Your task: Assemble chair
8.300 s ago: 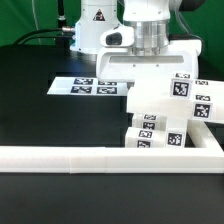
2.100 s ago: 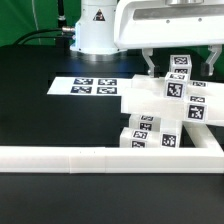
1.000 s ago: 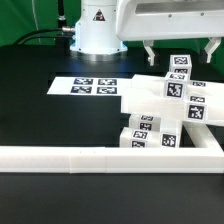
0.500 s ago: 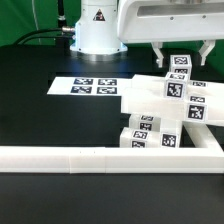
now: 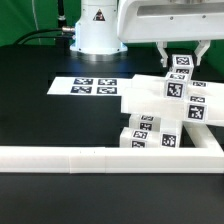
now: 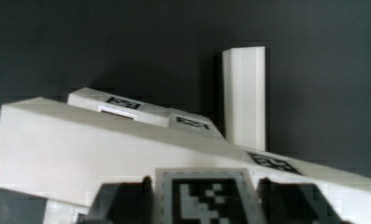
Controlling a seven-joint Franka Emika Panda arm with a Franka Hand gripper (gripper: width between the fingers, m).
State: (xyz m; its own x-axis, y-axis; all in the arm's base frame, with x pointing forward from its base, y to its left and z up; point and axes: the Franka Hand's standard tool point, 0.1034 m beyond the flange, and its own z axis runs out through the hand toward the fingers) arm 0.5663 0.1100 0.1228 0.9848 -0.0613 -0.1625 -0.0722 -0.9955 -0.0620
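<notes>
The white chair pieces lie bunched at the exterior view's right. A flat slab (image 5: 150,100) leans over tagged square posts (image 5: 150,133), with more tagged pieces (image 5: 200,105) behind. My gripper (image 5: 184,54) is closed on a tagged post (image 5: 182,64) at the back right, one finger on each side of its top. In the wrist view that post's tag (image 6: 208,195) sits between my dark fingers (image 6: 125,200), with the slab (image 6: 93,140) and a long bar (image 6: 246,90) beyond. The jaws are closed.
The long white L-shaped border rail (image 5: 100,157) runs along the front and up the right side. The marker board (image 5: 88,86) lies flat on the black table left of the pieces. The robot base (image 5: 95,30) stands behind.
My gripper has shifted toward the exterior view's right and risen to the tagged post. Its fingers now stand on either side of the post. The pieces have shifted slightly to the left.
</notes>
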